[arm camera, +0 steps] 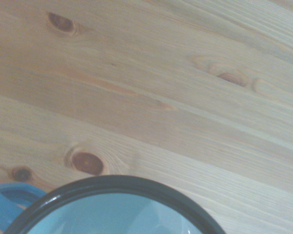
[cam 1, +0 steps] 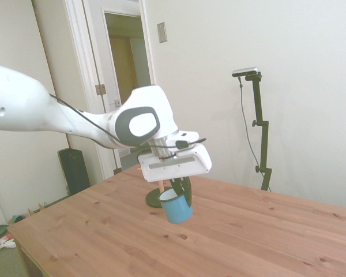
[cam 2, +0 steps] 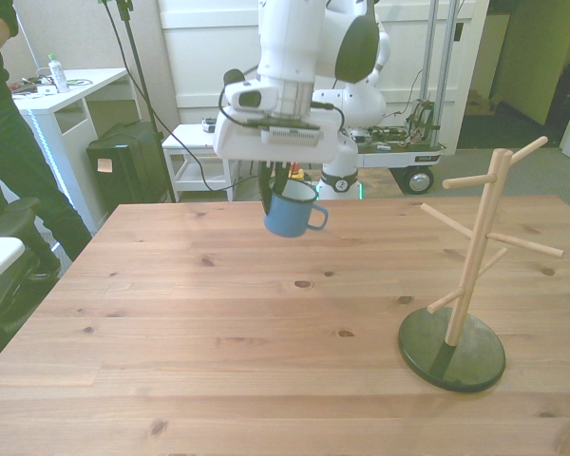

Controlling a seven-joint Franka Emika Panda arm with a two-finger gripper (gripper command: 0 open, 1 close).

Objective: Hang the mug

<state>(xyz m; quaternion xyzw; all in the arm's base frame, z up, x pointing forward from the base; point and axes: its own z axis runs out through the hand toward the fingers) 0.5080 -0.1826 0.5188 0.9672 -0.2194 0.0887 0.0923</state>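
Observation:
The light-blue mug (cam 2: pixel 290 218) hangs tilted in the air above the wooden table (cam 2: pixel 218 323), its handle pointing to the front view's right. My gripper (cam 2: pixel 281 193) is shut on its rim from above. In the side view the mug (cam 1: pixel 176 209) floats just over the tabletop below the gripper (cam 1: pixel 182 193). The wrist view shows the mug's dark rim (arm camera: pixel 112 182), its blue handle (arm camera: pixel 9 201) and bare table planks beneath. A wooden mug tree (cam 2: pixel 477 242) with several pegs stands on a dark round base (cam 2: pixel 451 351) at the front view's right, well apart from the mug.
A person (cam 2: pixel 2 142) stands off the table at the front view's left beside a white desk. In the side view the mug tree's dark base (cam 1: pixel 154 200) shows partly behind the gripper. A black speaker (cam 1: pixel 74 168) stands on the floor by the door.

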